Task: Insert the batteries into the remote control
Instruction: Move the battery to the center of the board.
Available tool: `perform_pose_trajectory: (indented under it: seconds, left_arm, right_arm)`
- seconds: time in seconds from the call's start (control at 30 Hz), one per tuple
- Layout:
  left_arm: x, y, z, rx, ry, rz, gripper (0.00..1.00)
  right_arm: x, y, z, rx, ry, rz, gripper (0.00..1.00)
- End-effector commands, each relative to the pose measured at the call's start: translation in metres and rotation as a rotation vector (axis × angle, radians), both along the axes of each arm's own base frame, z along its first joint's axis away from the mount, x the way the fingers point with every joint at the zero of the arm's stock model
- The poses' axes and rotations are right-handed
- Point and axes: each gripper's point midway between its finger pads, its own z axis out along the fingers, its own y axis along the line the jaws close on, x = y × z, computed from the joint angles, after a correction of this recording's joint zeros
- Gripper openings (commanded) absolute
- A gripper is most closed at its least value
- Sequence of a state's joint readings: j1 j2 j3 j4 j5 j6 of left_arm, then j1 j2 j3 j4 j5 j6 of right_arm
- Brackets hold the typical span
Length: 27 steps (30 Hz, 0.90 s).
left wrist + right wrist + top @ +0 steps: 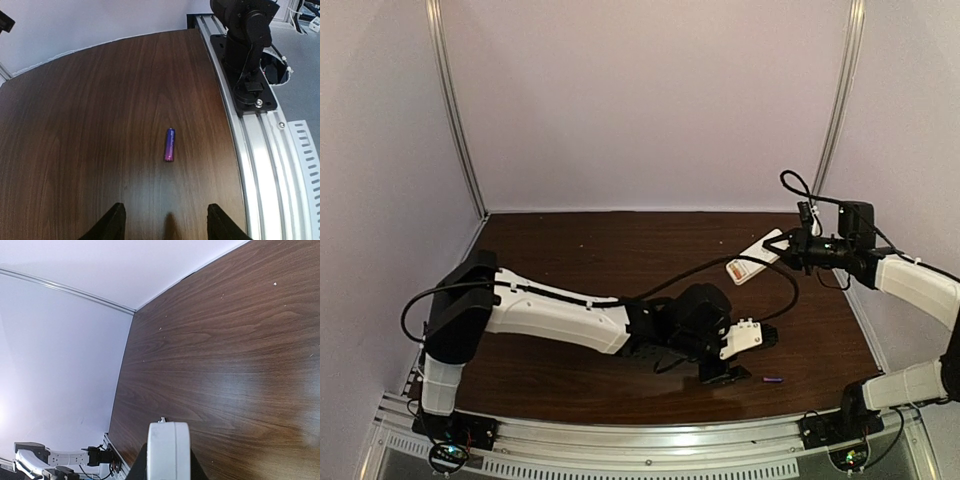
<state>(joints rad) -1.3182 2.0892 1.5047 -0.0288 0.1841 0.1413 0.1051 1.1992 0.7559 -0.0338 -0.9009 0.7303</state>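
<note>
The purple battery lies on the wood table near the front right; in the left wrist view it lies lengthwise just ahead of my fingers. My left gripper hovers low just left of it, open and empty. My right gripper is shut on the white remote control and holds it above the table at the right. An orange battery shows at the remote's free end. The right wrist view shows only the remote's white end between the fingers.
The aluminium rail at the table's front edge runs just in front of the purple battery, with the right arm's base bolted on it. White walls enclose the table on three sides. A black cable loops over the middle.
</note>
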Motion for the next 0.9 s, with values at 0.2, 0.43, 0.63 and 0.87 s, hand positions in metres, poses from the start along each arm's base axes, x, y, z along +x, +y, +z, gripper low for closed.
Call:
perform_pose_trajectory:
  seconds: [0.2, 0.43, 0.63, 0.87]
  left_arm:
    - [0.002, -0.058, -0.043, 0.012, -0.057, -0.067, 0.54]
    - [-0.003, -0.079, -0.062, -0.005, -0.026, -0.1, 0.49]
    - [-0.005, -0.089, -0.083, 0.006, 0.014, -0.104, 0.44]
    - [-0.003, -0.09, -0.105, 0.065, 0.038, -0.091, 0.32]
  right_arm:
    - [-0.001, -0.026, 0.007, 0.022, -0.029, -0.052, 0.0]
    - [0.0, -0.036, 0.007, 0.025, -0.028, -0.077, 0.0]
    - [0.001, -0.037, 0.005, 0.029, -0.028, -0.075, 0.0]
    - [-0.001, -0.035, 0.003, 0.034, -0.02, -0.065, 0.0]
